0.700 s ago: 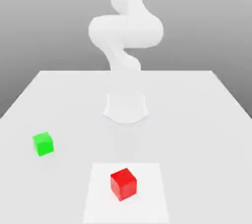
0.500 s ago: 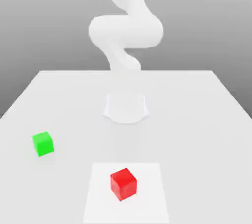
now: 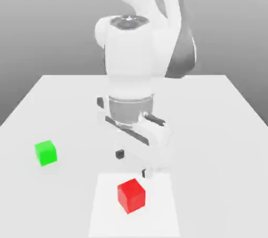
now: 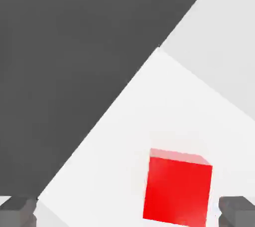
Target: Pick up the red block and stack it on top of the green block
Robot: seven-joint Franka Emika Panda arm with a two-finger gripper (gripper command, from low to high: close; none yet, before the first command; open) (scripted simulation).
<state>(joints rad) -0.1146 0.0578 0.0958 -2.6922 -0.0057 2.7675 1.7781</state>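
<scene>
A: Exterior view?
B: Gripper hangs above the table, fingers spread wide, holding nothing. Red block rests on a paler square patch just below it. Green block sits well apart toward that view's left.

A: Hand view?
B: Red block lies between both fingertips, untouched.

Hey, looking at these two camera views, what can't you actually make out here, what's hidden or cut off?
- Red block: only its bottom right corner touches the hand view's edge.
- Fingertips: just the tips poke into the hand view; the frame crops the rest.
- Arm: its upper links run off the exterior view's top edge.
- Table: the arm hides the surface behind it in the exterior view.
</scene>
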